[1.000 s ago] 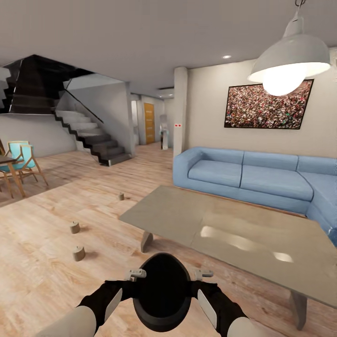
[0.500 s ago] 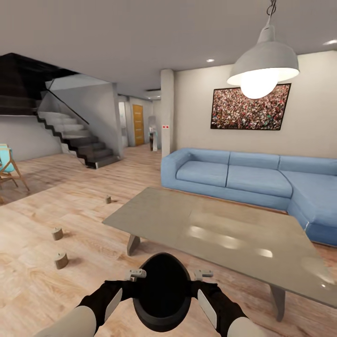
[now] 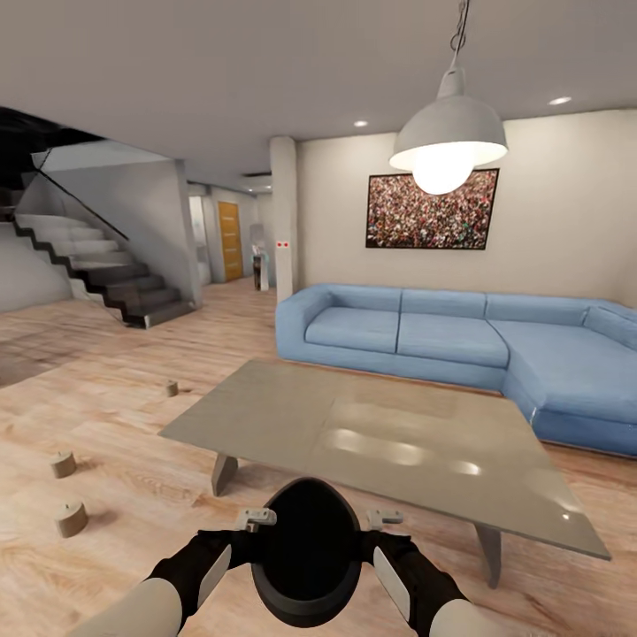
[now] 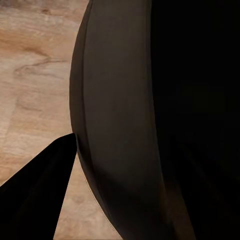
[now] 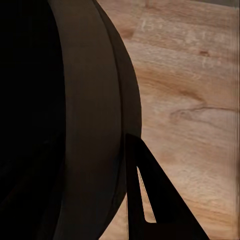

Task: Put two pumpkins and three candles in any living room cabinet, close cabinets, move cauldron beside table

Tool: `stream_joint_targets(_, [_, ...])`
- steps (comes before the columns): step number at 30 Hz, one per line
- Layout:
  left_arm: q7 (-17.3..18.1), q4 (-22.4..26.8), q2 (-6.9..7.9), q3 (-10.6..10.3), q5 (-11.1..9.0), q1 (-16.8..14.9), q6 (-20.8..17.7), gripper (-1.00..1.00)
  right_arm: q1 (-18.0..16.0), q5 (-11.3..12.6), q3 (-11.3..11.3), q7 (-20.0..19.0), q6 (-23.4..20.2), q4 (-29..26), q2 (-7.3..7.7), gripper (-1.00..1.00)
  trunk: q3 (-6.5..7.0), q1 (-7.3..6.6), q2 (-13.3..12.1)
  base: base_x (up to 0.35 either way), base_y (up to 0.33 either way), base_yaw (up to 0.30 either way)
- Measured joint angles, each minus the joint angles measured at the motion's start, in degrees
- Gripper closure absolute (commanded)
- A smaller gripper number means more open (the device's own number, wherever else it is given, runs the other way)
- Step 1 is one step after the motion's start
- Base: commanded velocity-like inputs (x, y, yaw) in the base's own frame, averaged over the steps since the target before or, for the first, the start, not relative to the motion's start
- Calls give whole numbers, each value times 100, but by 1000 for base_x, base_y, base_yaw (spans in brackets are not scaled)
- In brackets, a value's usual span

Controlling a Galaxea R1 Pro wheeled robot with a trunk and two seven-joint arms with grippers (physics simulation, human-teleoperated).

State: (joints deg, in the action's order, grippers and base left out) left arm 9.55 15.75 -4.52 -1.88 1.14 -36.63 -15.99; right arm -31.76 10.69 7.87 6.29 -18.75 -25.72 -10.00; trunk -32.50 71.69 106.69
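Note:
I hold the black cauldron [image 3: 305,553] low in front of me, above the wood floor. My left gripper [image 3: 257,516] is shut on its left rim and my right gripper [image 3: 383,516] on its right rim. The left wrist view has the cauldron's dark wall [image 4: 130,125] beside one finger [image 4: 40,190], and the right wrist view has the wall [image 5: 85,125] beside another finger [image 5: 155,205]. Three squat pale candles [image 3: 71,519] [image 3: 62,464] [image 3: 171,387] stand on the floor to the left. The grey table [image 3: 389,433] is just ahead. The pumpkins and cabinet are out of view.
A blue corner sofa [image 3: 425,332] lines the wall behind the table. A pendant lamp [image 3: 448,141] hangs over the table. Stairs [image 3: 106,274] rise at the far left, with a hallway and an orange door [image 3: 229,241] beyond. Open wood floor lies to the left.
The whole picture has slid left, so the camera has turned right. The table is now more central. The cauldron stays held the same way between both grippers.

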Motion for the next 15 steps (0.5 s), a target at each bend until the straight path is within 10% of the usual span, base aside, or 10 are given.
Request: stream_joint_targets(15, [0, 0, 0, 0, 0, 0, 0, 100, 0, -1, 0, -1, 1, 1, 0, 100, 90, 0, 0, 0, 0, -225])
